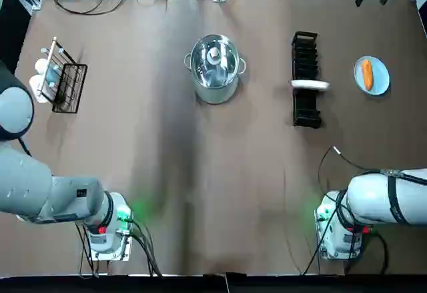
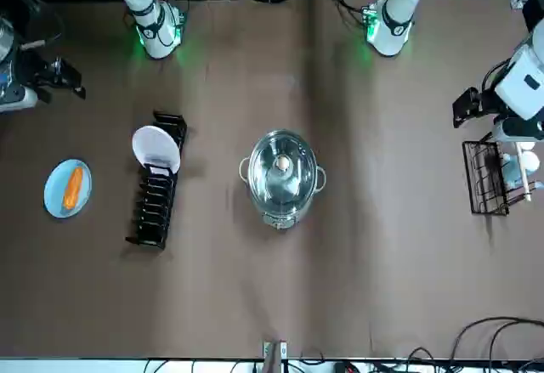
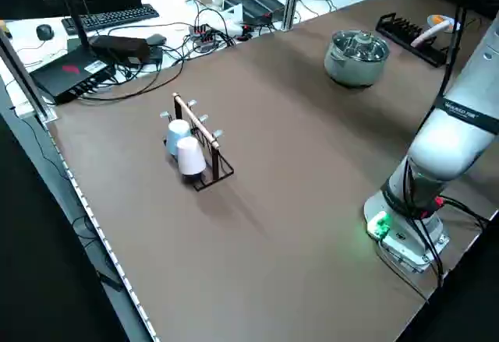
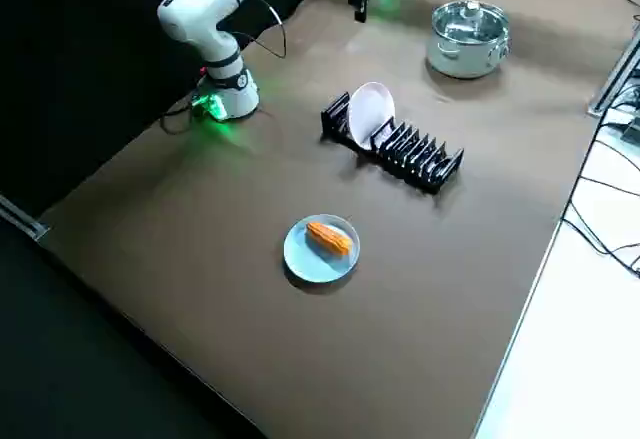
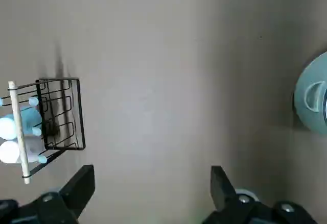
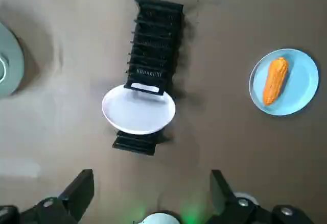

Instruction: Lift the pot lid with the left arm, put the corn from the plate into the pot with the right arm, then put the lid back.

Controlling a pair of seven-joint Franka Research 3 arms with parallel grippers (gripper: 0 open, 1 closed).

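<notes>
Taken on the top view's clock face, the pot (image 1: 217, 94) stands near 12 o'clock on the bench (image 1: 200, 173), about midway between the two arms' sides; that placing probably lets either arm reach it. The lid (image 1: 213, 59) sits square on the pot with its knob up, so the pot is shut and lifting the lid is the first step, not yet begun.

The corn (image 1: 367, 75) lies on the blue plate (image 1: 380, 87) at about 2 o'clock, on the right arm's side; I judge it was put there so the right arm can take it without crossing the left. Between plate and pot stands a black rack (image 1: 305, 116) with one white dish (image 1: 309, 85) upright in it; the corn's path to the pot passes over or round it. At 10 o'clock a wire stand (image 1: 67, 89) holds cups (image 1: 40, 73), well apart from the work.

The left gripper (image 5: 152, 183) hangs high above the bench near the stand, its fingers (image 5: 82, 185) wide apart and holding nothing, the pot at the far edge of its view; the right gripper (image 6: 152, 183) hangs high above the rack and plate, its fingers (image 6: 220, 188) likewise spread and bare. Both look held back and ready.

No brand, label or writing can be read on any of these things.
</notes>
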